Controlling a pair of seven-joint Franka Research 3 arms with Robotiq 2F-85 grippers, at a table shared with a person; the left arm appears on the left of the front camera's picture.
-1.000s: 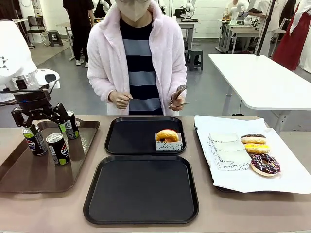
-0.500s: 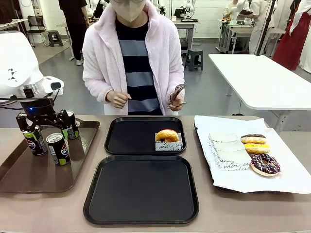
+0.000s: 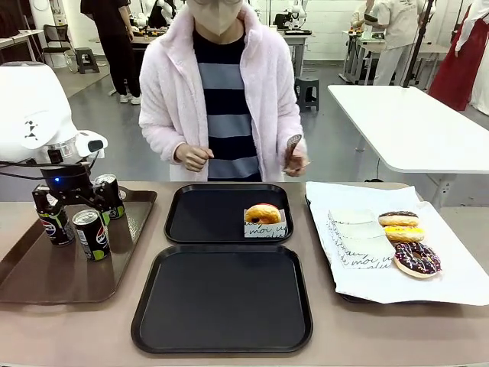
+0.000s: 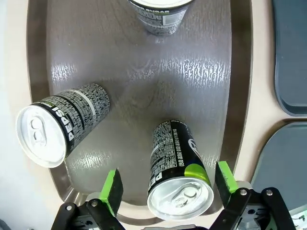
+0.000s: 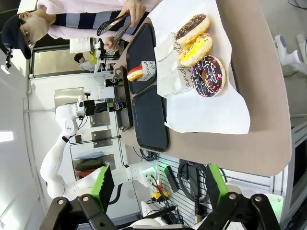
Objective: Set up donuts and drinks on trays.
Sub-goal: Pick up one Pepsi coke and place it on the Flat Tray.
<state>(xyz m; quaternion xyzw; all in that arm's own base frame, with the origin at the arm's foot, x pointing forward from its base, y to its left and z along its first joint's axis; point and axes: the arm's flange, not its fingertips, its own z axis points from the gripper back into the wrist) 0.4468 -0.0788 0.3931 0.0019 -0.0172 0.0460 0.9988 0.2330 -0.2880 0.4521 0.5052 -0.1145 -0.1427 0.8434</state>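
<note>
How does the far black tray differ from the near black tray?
The far tray carries a glazed donut in a white paper sleeve; the near tray is bare. The far tray lies closer to the person than the near tray. Both are rectangular, black, with rounded corners and raised rims.

Grey floor [image 3: 114, 130] running back through a big open workroom, smooth and softly shining; off to the right a white table [image 3: 412, 122], its top catching the light; behind it, a dark stool [image 3: 307, 92] out in the aisle; far left, a black chair [image 3: 55, 38] and a low stool [image 3: 85, 60]; at the very back a white wall [image 3: 328, 23], work desks [image 3: 374, 50] before it; near side, the tan tabletop [image 3: 382, 329]; lighting bright and even.
</note>
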